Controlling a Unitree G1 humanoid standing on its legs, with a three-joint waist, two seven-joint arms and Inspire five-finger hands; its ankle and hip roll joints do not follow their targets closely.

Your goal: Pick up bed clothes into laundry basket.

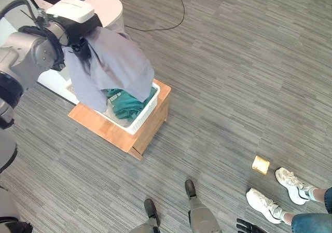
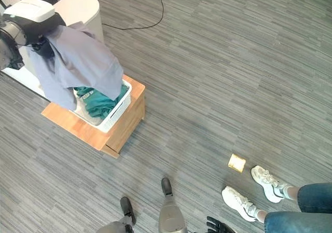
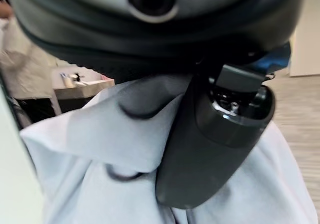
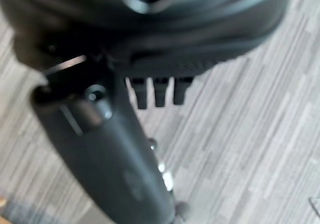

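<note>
Cloth [image 1: 111, 67], pale grey, hangs from the clenched left hand [image 3: 210, 134] above the laundry basket [image 1: 148, 111], green garment [image 1: 127, 103] inside, release pending, right hand [image 4: 115, 149] relaxed.

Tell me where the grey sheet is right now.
The grey sheet hangs from the left hand at the left of both eye views, draped over the white basket and the green cloth inside it.

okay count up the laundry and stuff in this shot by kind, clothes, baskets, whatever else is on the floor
Clothes: 2, a grey garment held by the left hand over the basket, and green clothes inside it
White laundry basket: 1
Wooden stand: 1
Small yellow object on the floor: 1
Total: 5
</note>
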